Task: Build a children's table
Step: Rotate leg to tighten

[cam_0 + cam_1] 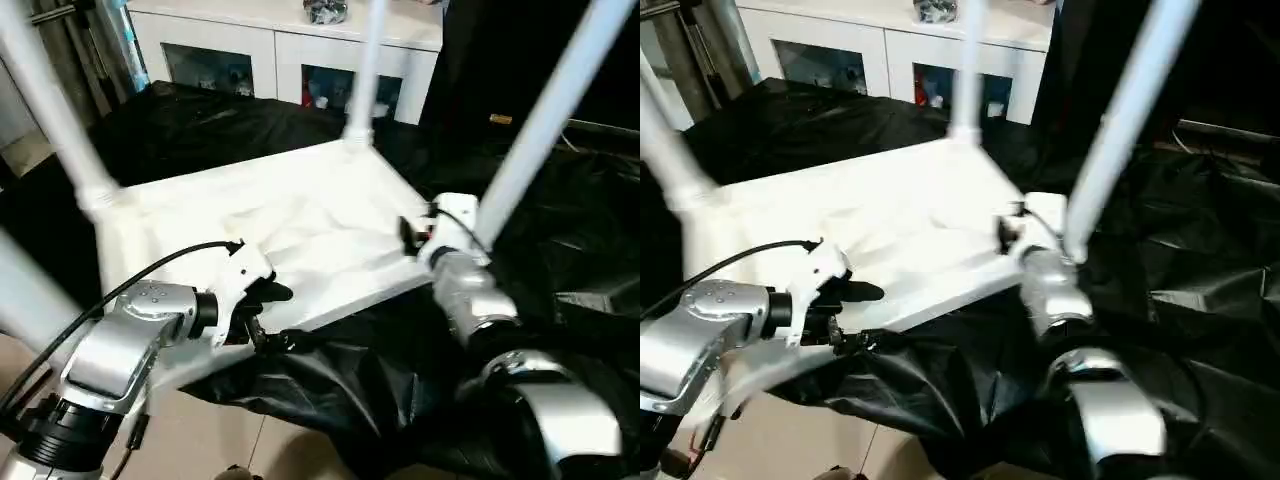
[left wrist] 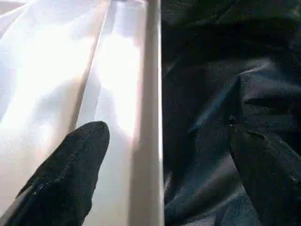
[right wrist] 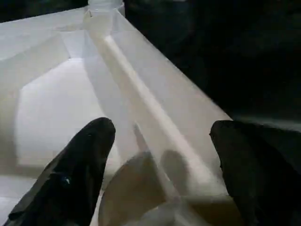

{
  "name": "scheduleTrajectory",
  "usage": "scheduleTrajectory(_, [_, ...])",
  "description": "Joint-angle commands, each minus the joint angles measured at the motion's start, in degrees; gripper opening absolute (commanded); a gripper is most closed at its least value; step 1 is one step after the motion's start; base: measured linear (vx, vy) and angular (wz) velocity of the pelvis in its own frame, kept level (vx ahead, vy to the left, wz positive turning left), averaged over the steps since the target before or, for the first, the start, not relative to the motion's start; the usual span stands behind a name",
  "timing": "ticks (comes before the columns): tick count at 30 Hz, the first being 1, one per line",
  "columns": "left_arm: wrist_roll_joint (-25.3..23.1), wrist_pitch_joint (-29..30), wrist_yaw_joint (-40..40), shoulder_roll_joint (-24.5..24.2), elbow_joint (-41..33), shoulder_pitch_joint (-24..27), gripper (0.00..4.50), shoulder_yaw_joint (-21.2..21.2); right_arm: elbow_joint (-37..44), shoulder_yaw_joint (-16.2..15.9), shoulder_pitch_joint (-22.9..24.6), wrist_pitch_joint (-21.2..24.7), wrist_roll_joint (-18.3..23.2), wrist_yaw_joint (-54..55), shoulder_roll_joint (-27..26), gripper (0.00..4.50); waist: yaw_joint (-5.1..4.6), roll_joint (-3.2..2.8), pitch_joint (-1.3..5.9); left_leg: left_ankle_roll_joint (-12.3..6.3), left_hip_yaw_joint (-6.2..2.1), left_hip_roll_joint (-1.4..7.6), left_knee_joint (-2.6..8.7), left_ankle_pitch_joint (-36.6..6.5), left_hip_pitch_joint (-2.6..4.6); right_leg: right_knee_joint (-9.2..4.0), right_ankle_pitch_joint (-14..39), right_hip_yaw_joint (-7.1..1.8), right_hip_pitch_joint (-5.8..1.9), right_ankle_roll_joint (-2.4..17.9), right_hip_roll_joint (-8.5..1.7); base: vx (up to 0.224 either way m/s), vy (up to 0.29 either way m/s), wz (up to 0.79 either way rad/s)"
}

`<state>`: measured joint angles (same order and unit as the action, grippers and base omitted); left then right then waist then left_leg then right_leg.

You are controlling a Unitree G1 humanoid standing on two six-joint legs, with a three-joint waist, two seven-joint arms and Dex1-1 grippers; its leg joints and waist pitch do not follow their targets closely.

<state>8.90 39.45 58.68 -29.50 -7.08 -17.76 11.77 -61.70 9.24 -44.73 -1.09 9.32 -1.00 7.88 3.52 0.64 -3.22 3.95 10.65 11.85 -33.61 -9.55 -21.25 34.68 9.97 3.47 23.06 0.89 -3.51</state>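
Tabletop: the white plastic tabletop (image 1: 290, 240) lies upside down on a surface draped in black sheeting (image 1: 380, 390), its ribbed underside facing up.
Legs: white tube legs stand up out of the corner sockets; the far leg (image 1: 365, 70) rises at the back corner, the left leg (image 1: 50, 110) leans up from the left corner, the right leg (image 1: 545, 120) slants up from the corner by the right arm, and a fourth leg (image 1: 25, 295) shows blurred at the near left.
Left gripper: there it is, the left gripper (image 1: 268, 312) at the near edge of the tabletop, jaws spread wide. In its wrist view one black finger (image 2: 70, 174) lies over the white underside and the other (image 2: 268, 174) over the black sheeting, with the tabletop's rim (image 2: 148, 117) running between them. Nothing is clamped.
Right gripper: the right gripper (image 3: 160, 174) sits at the right corner, at the foot of the right leg. Its two black fingers (image 3: 80, 165) stand well apart on either side of the rounded white socket (image 3: 136, 193), one over the underside, one out past the rim above the sheeting. I can't tell whether they press on the socket; it looks like a loose straddle.
Behind: a white cabinet (image 1: 280, 45) with glass doors stands beyond the far edge of the sheeting.
Floor: pale tiles (image 1: 210, 440) show below the near edge.
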Motion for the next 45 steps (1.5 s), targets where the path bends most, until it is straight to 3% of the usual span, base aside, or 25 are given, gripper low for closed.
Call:
scheduleTrajectory(1, [-1.45, -1.31, -0.77, -1.59, 1.29, -0.55, 4.50, 0.11, -2.10, 2.99, -0.38, -0.99, 0.64, 2.58, 3.68, 3.69, -0.55, -0.63, 3.72, 2.29, -0.25, 0.83, 3.76, -15.66, 1.17, -3.67, 13.81, -2.44, -2.16, 9.27, -3.25, 0.000, 0.000, 0.00])
scheduleTrajectory(3, [-2.90, -3.31, -2.11, -1.82, 3.28, -1.57, 4.50, 0.64, -3.15, 4.14, -0.73, -1.51, 0.88, 3.26, 6.11, 3.69, -0.61, -0.68, 3.70, 2.44, -0.20, 0.74, 3.59, -16.67, 1.29, -3.98, 15.40, -2.47, -1.99, 8.87, -3.17, 0.000, 0.000, 0.00])
scheduleTrajectory(4, [-3.68, -4.44, -2.84, -1.63, 4.45, -2.25, 4.50, 0.84, -3.48, 4.58, -0.79, -1.71, 0.97, 3.42, 7.10, 3.69, -0.53, -1.02, 3.71, 2.54, -0.21, 0.68, 3.49, -16.75, 1.39, -3.90, 15.10, -2.48, -1.97, 8.78, -3.11, 0.000, 0.000, 0.00])
scheduleTrajectory(6, [-4.71, -6.05, -4.17, -1.02, 6.13, -3.24, 4.50, 0.91, -3.81, 5.06, -0.78, -1.99, 1.04, 3.63, 8.19, 3.69, -0.67, -0.73, 3.67, 2.27, -0.21, 0.69, 3.59, -16.79, 1.13, -3.88, 14.69, -2.44, -2.02, 8.91, -3.02, 0.000, 0.000, 0.00])
scheduleTrajectory(7, [-5.80, -8.04, -6.65, 0.27, 8.44, -4.72, 4.50, 0.61, -4.01, 5.48, -0.60, -2.22, 1.11, 3.99, 9.20, 3.69, -0.56, -1.03, 3.82, 2.34, -0.34, 0.58, 3.43, -15.88, 0.88, -3.72, 14.28, -2.40, -2.34, 8.98, -3.20, 0.000, 0.000, 0.00])
scheduleTrajectory(10, [-7.27, -10.91, -10.41, 1.85, 11.46, -6.69, 4.50, 0.20, -4.29, 5.92, -0.28, -2.50, 1.19, 4.43, 10.26, 3.69, -0.64, -0.62, 3.94, 1.91, -0.22, 0.47, 3.24, -15.46, 0.76, -3.77, 13.88, -2.36, -2.49, 9.06, -3.11, 0.000, 0.000, 0.00])
scheduleTrajectory(12, [-7.73, -14.05, -13.72, 3.77, 14.30, -8.90, 4.50, -0.36, -4.58, 6.40, 0.28, -2.93, 1.42, 4.71, 11.37, 3.69, -0.60, -1.06, 4.16, 1.55, -0.24, 0.43, 3.06, -14.39, 0.78, -3.60, 12.10, -2.31, -2.57, 9.47, -3.09, 0.000, 0.000, 0.00])
scheduleTrajectory(16, [-6.87, -16.47, -15.03, 5.27, 15.65, -9.98, 4.50, -1.16, -4.70, 6.17, 0.65, -3.46, 0.87, 4.39, 11.80, 3.69, -0.63, -0.81, 4.39, 0.39, -0.17, 0.44, 2.84, -11.64, 0.37, -3.09, 7.47, -2.26, -2.86, 11.12, -3.06, 0.000, 0.000, 0.00])
scheduleTrajectory(17, [-6.64, -16.83, -14.90, 5.51, 15.81, -10.02, 4.50, -1.25, -4.66, 5.99, 0.74, -3.58, 0.66, 4.11, 11.76, 3.69, -0.74, -0.99, 4.35, -0.03, -0.11, 0.41, 2.77, -11.65, 0.38, -3.15, 7.26, -2.21, -2.80, 11.52, -3.03, 0.000, 0.000, 0.00])
scheduleTrajectory(22, [-3.13, -19.31, -12.06, 6.75, 15.32, -9.34, 4.50, -1.78, -1.41, 1.51, 1.62, -5.34, -1.10, -5.72, 8.82, 3.69, -0.86, -1.17, 4.20, -0.32, -0.16, 0.52, 2.82, -13.28, 0.38, -3.55, 10.79, -2.13, -2.74, 11.63, -3.18, 0.000, 0.000, 0.00])
scheduleTrajectory(26, [1.51, -18.04, -10.86, 8.89, 13.92, -9.34, 4.50, -3.06, 3.96, -2.11, 3.01, -7.62, 0.37, -17.18, 4.40, 3.69, -1.70, -0.74, 4.13, -1.40, -0.34, 0.73, 3.00, -13.62, 0.04, -3.52, 11.31, -2.08, -2.94, 12.70, -3.32, 0.000, 0.000, 0.00])
scheduleTrajectory(29, [1.61, -18.82, -10.81, 9.68, 13.75, -8.78, 4.50, -2.52, 7.53, -4.09, 4.25, -10.20, 0.97, -21.60, 2.07, 3.69, -1.65, -1.14, 4.07, -1.87, -0.37, 1.05, 3.07, -14.00, 0.41, -3.69, 12.10, -2.28, -2.64, 12.89, -3.49, 0.000, 0.000, 0.00])
scheduleTrajectory(30, [1.19, -19.25, -12.17, 10.58, 13.93, -8.09, 4.50, -2.44, 10.77, -4.95, 5.62, -10.38, 1.77, -24.34, 0.98, 3.69, -1.73, 0.17, 4.07, -2.11, -0.25, 1.13, 3.12, -13.74, 0.37, -3.79, 12.28, -2.25, -2.62, 12.88, -3.43, 0.000, 0.000, 0.00])
scheduleTrajectory(31, [1.02, -19.29, -12.62, 10.81, 13.89, -7.76, 4.50, -2.37, 12.15, -5.29, 6.24, -10.06, 2.26, -25.59, 0.72, 3.69, -1.33, -0.56, 4.03, -2.23, -0.41, 1.23, 3.18, -13.07, 0.45, -3.51, 11.93, -2.33, -2.72, 12.75, -3.60, 0.000, 0.000, 0.00])
scheduleTrajectory(32, [0.94, -19.28, -12.81, 10.91, 13.67, -7.43, 4.50, -2.26, 13.43, -5.69, 6.88, -9.77, 2.66, -26.70, 0.59, 3.69, -1.32, -0.45, 4.02, -2.43, -0.34, 1.33, 3.21, -12.94, 0.58, -3.60, 11.73, -2.37, -2.55, 12.61, -3.50, 0.000, 0.000, 0.00])
scheduleTrajectory(33, [1.07, -18.97, -12.89, 11.09, 13.08, -6.96, 4.50, -2.22, 15.30, -6.48, 7.82, -9.05, 3.06, -28.49, 0.74, 3.69, -1.16, -0.58, 4.05, -2.44, -0.37, 1.35, 3.24, -12.67, 0.60, -3.53, 11.44, -2.39, -2.56, 12.66, -3.53, 0.000, 0.000, 0.00])
scheduleTrajectory(34, [1.72, -18.46, -12.80, 11.38, 12.31, -6.58, 4.50, -2.44, 17.00, -7.35, 8.66, -8.06, 3.43, -30.28, 1.05, 3.69, -1.06, -0.28, 3.96, -2.46, -0.30, 1.38, 3.30, -12.71, 0.68, -3.63, 11.62, -2.39, -2.47, 12.54, -3.45, 0.000, 0.000, 0.00])
scheduleTrajectory(35, [2.99, -17.51, -12.83, 11.99, 10.98, -6.02, 4.50, -3.02, 19.78, -8.86, 10.03, -6.33, 3.91, -33.16, 1.68, 3.69, -0.66, -0.27, 3.95, -2.52, -0.36, 1.44, 3.31, -12.31, 0.61, -3.48, 11.32, -2.44, -2.76, 12.23, -3.52, 0.000, 0.000, 0.00])
scheduleTrajectory(37, [5.89, -15.47, -14.25, 13.75, 9.33, -6.05, 4.50, -5.40, 24.00, -11.52, 12.14, -3.56, 3.55, -38.36, 3.46, 3.69, -0.36, -0.19, 3.89, -2.36, -0.24, 1.45, 3.31, -12.08, 0.67, -3.64, 11.39, -2.52, -2.56, 12.18, -3.51, 0.000, 0.000, 0.00])
scheduleTrajectory(40, [14.22, -9.04, -12.79, 15.29, 4.67, -5.50, 4.50, -8.72, 29.67, -15.22, 14.69, 0.59, 3.72, -47.18, 7.44, 3.69, -0.05, 0.32, 3.56, -1.81, -0.28, 1.30, 3.35, -13.65, 0.45, -3.90, 14.49, -2.48, -2.79, 11.74, -3.71, 0.000, 0.000, 0.00])
scheduleTrajectory(42, [20.50, -3.41, -9.74, 14.19, -0.87, -2.98, 4.50, -8.65, 34.92, -17.12, 16.50, 4.20, 5.12, -53.29, 10.52, 3.69, -0.04, 0.32, 3.55, -1.78, -0.27, 1.22, 3.27, -13.82, 0.47, -3.89, 15.90, -2.51, -2.83, 11.28, -3.59, 0.000, 0.000, 0.00])
scheduleTrajectory(44, [23.11, -1.04, -8.56, 13.28, -3.60, -1.28, 4.50, -8.36, 38.03, -17.93, 17.46, 6.14, 5.98, -55.69, 12.05, 3.69, -0.05, 0.41, 3.44, -2.40, -0.37, 1.24, 3.35, -13.53, 0.23, -4.04, 16.76, -2.52, -2.70, 10.60, -3.43, 0.000, 0.000, 0.00])
scheduleTrajectory(45, [24.74, 1.43, -7.49, 11.52, -6.16, 0.60, 4.50, -7.84, 40.99, -19.03, 18.17, 8.25, 7.12, -58.31, 13.91, 3.69, -0.11, 0.18, 3.35, -2.38, -0.36, 1.15, 3.37, -13.89, 0.32, -4.15, 17.55, -2.48, -2.60, 10.39, -3.31, 0.000, 0.000, 0.00])
